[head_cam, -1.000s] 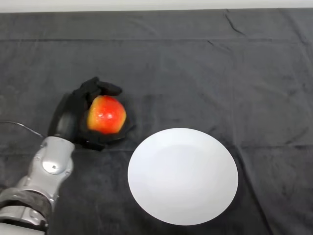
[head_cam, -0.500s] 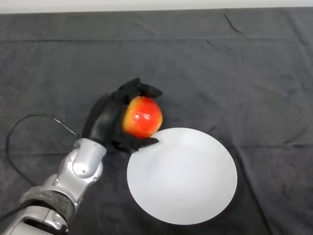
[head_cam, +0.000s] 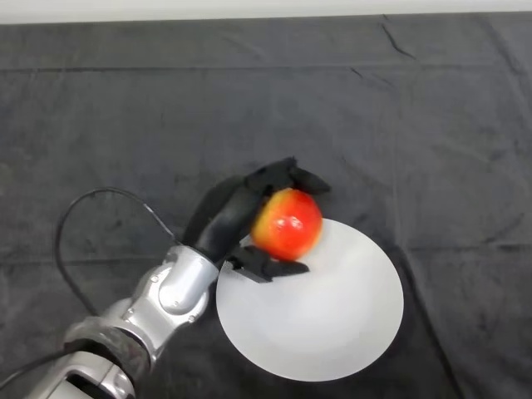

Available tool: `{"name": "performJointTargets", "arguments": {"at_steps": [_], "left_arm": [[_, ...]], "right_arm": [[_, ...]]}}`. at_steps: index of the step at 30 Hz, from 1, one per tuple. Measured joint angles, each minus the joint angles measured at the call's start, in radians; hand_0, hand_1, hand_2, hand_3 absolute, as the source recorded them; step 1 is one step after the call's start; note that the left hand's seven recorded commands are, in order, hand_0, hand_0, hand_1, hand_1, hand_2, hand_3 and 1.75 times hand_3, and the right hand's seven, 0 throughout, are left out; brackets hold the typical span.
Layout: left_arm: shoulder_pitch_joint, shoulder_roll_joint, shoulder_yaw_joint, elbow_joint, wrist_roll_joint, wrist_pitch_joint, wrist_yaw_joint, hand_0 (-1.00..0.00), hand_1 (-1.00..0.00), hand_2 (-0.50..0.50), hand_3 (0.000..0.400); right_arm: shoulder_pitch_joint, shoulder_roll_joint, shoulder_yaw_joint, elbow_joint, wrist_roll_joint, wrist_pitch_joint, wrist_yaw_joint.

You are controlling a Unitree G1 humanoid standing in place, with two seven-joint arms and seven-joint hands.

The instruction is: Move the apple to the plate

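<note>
A red and yellow apple [head_cam: 288,224] is held in my left hand [head_cam: 237,214], whose black fingers curl over its top while the thumb closes under it. The hand and apple hang over the upper left part of a round white plate [head_cam: 332,316] that lies on the dark cloth in the lower middle of the head view. I cannot tell whether the apple touches the plate. My silver-grey arm reaches in from the lower left.
A dark cloth [head_cam: 416,125] covers the whole table, with creases near the far edge. A pale strip of the table's far edge [head_cam: 249,8] runs along the top of the view.
My left hand has carried the apple to the right, from the cloth left of the plate to above the plate's upper left part. The plate has stayed put.
</note>
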Motion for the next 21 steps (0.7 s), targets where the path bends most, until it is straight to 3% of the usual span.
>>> {"name": "performJointTargets", "arguments": {"at_steps": [14,21], "left_arm": [[0.003,-0.003,-0.21,-0.077,-0.12,0.018,-0.024,-1.0,-1.0,0.0,0.4],[0.002,-0.002,-0.252,-0.084,-0.191,0.026,-0.057,-1.0,-1.0,0.0,0.4]], "right_arm": [[0.0,0.0,0.0,0.0,0.0,0.0,0.0],[0.0,0.0,0.0,0.0,0.0,0.0,0.0]]}}
